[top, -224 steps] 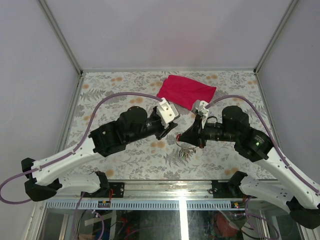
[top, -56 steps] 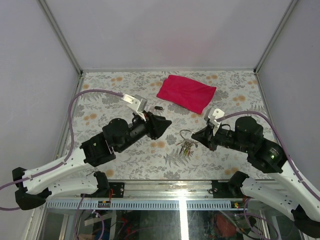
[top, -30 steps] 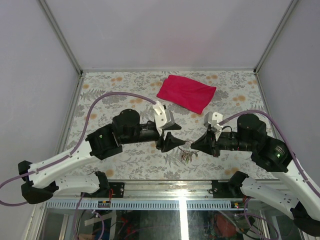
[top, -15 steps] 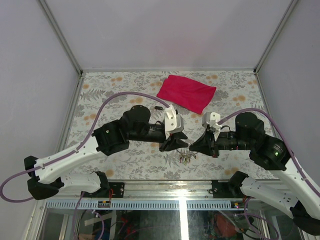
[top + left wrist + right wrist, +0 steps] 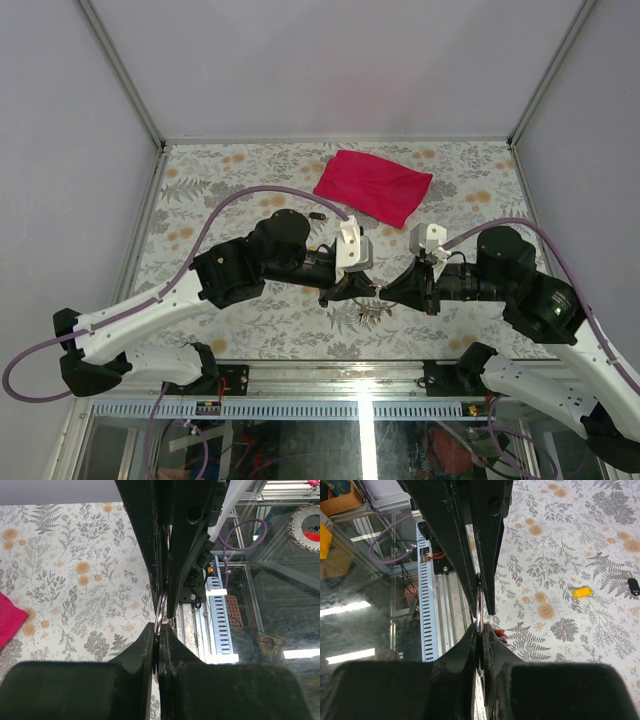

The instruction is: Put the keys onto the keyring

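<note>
Seen edge-on in wrist views only: keyring point(image 5: 160, 614), upright mid-frame, clamped by fully closed left end effector point(image 5: 156, 631) and right end effector point(image 5: 480, 628). Yellow key point(image 5: 583, 592) on bench point(image 5: 560, 540), right wrist view and just a sliver in top external view, lying left-right.

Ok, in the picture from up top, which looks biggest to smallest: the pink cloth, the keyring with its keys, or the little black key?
1. Pink cloth: by far the biggest.
2. Keyring with its keys: much smaller.
3. Little black key: the smallest, just a speck beside the cloth.
</note>
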`<state>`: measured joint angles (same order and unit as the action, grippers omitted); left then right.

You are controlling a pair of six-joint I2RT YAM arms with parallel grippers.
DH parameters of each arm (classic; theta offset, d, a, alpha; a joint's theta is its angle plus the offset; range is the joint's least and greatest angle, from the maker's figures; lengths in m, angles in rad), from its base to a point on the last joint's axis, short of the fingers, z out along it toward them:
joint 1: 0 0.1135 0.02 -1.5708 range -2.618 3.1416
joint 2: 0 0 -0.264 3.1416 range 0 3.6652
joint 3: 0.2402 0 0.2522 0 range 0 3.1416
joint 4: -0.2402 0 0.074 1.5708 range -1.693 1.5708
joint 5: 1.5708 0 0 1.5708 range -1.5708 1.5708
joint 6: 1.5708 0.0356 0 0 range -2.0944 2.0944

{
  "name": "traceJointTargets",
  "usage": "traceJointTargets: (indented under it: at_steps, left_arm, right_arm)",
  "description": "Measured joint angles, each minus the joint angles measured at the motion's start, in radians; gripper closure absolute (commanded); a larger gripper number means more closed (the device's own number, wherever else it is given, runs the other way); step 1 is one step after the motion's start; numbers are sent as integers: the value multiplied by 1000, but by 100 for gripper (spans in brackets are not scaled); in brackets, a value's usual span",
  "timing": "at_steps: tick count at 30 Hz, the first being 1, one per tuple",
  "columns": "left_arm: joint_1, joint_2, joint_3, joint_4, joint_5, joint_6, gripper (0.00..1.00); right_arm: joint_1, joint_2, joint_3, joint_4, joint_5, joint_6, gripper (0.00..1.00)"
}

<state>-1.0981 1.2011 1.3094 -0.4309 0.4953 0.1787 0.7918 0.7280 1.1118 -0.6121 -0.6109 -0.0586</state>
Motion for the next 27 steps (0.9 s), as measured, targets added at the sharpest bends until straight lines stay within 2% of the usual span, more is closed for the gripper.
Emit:
traceJointTargets:
  at_steps: [2,6,9,18,23,27]
  left_arm:
    - [0,0,3,-2,2,2,100]
    - [-1,-1,5,-1,-8,-2,100]
    - [-1,-2,4,-9,-51,-14,100]
    - [0,-116,-71,43,-281,-114,100]
    - [0,-130,-71,64,-351,-156,100]
    - [0,-130,-71,69,-377,-182,100]
  right_arm:
    - [0,-2,0,4,0,4,94]
    - [0,-9,0,12,8,10,69]
    - [0,-24,-6,47,37,14,60]
    - [0,-259,-194,212,236,-7,57]
    - [0,-360,-361,342,312,-59,58]
    - [0,-370,-451,431,333,-104,60]
